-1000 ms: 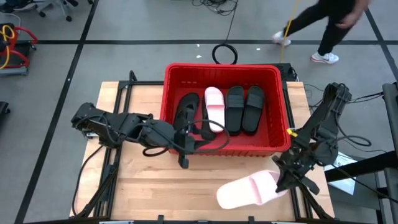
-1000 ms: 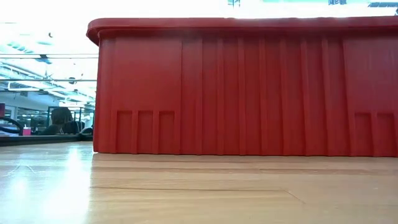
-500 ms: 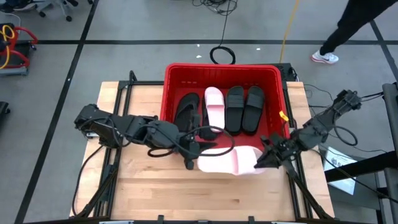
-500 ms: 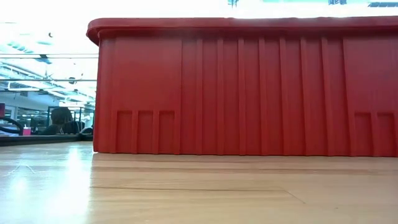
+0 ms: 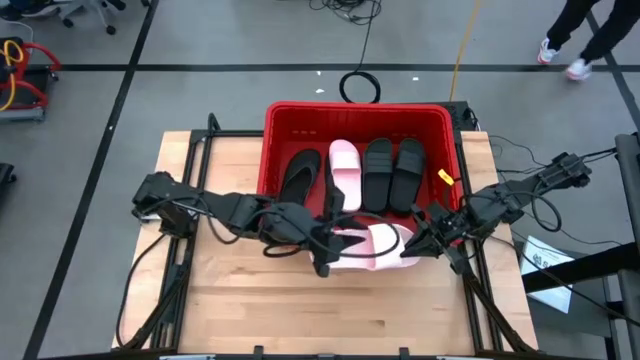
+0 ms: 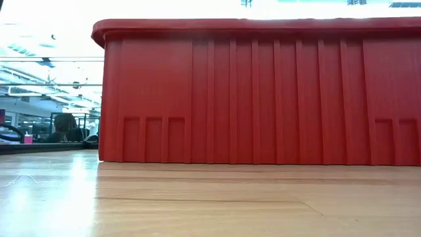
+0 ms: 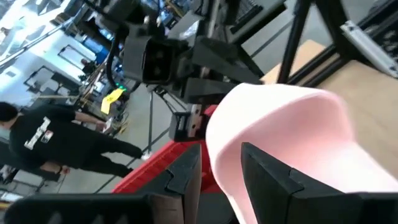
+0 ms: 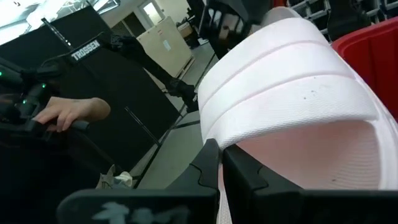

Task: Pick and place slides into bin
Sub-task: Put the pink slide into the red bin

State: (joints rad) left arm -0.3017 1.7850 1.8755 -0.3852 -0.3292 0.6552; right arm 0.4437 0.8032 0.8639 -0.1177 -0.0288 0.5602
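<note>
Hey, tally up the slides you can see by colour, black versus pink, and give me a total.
Black slides: 4, in the bin: a thong-style pair and a wide-strap pair.
Pink slides: 2: one in the bin, one over the bin's near wall, gripped by the right gripper, with the left gripper still open around its other end.
Total: 6.

A slide [image 5: 375, 247] hangs between the left tool [image 5: 330, 243] and right tool [image 5: 418, 240], at the bin's [image 5: 268, 150] near wall above the surface [image 5: 225, 290]; beyond the tools, five slides [image 5: 350, 175] lie abreast inside the bin.
</note>
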